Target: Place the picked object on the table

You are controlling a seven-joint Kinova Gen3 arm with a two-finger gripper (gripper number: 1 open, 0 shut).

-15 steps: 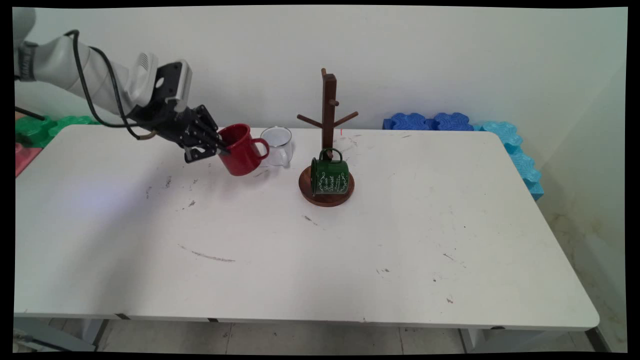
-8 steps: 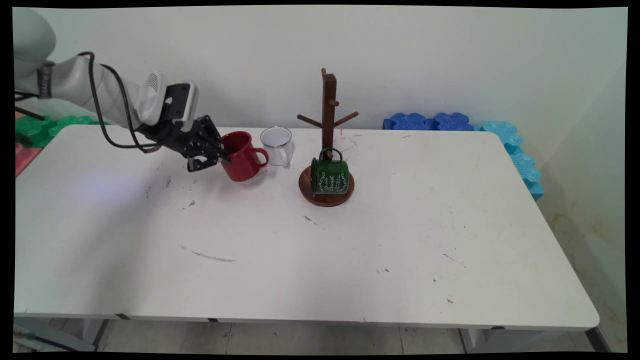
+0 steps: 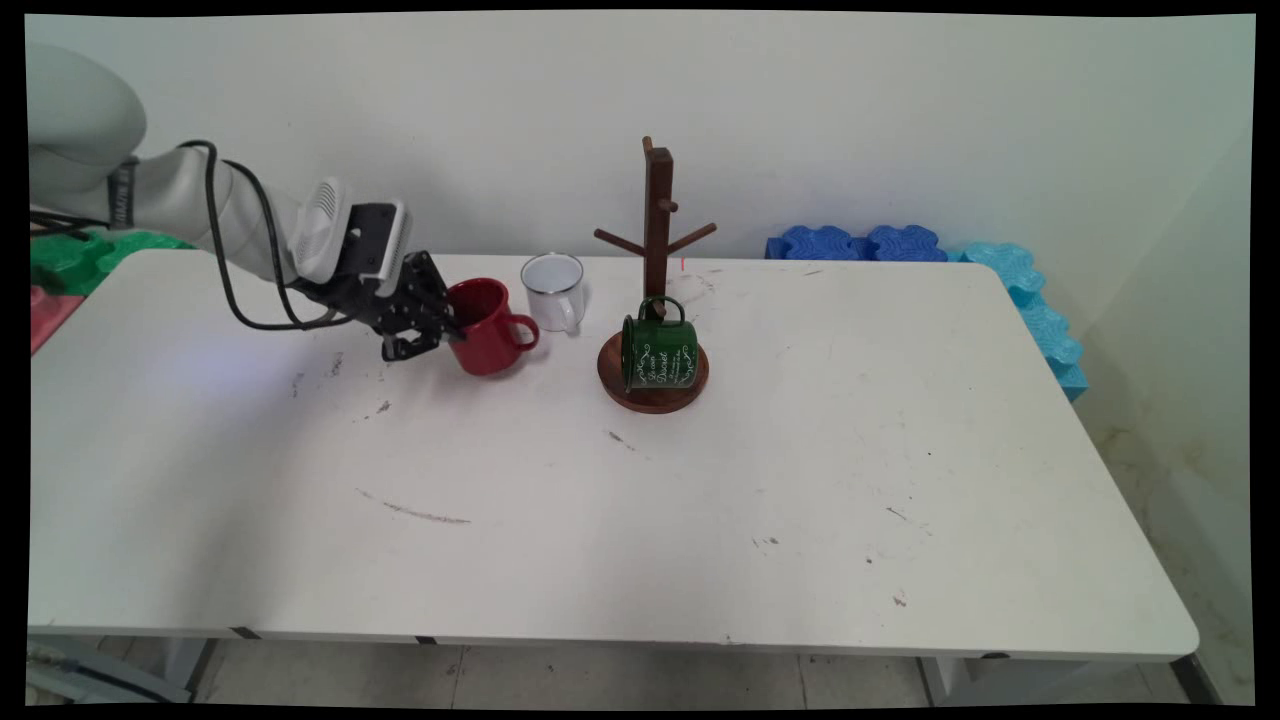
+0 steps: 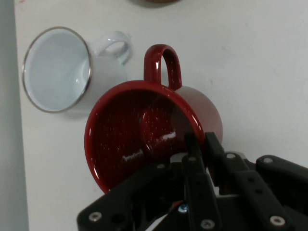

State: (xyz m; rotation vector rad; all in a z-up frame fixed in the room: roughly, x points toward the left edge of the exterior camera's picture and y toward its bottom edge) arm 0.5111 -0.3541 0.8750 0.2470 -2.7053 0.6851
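A: Main view first. Where is the gripper (image 3: 447, 330), and what does it have?

B: It comes in from the left, low over the white surface (image 3: 600, 520), and its fingers are clamped on the rim of the red mug (image 3: 490, 328), on the side away from the handle. The mug sits tilted, its mouth turned toward the gripper, and its base looks to be at or just above the surface (I cannot tell whether it touches).

A: Why the tilt?

B: My guess is that a pinch on one wall lets the mug hang at the angle of the hand, and the hand itself slopes down.

A: What is around it?

B: A white enamel mug (image 3: 553, 290) stands upright just behind and to its right, close but apart. Further right, a wooden mug tree (image 3: 656, 290) stands on its round base, with a green mug (image 3: 657, 353) hanging sideways by its handle from a low peg, just over that base. The tree's upper pegs are bare.

A: Now the hand view.

B: One of the fingers (image 4: 195, 159) reaches inside the red mug (image 4: 144, 139) and the other lies outside the wall, so the rim is nipped between them. The handle points away from the hand. The white enamel mug (image 4: 57, 70) lies beyond, its steel-edged mouth in plain sight, with a narrow strip of surface (image 4: 260, 62) between the two mugs.
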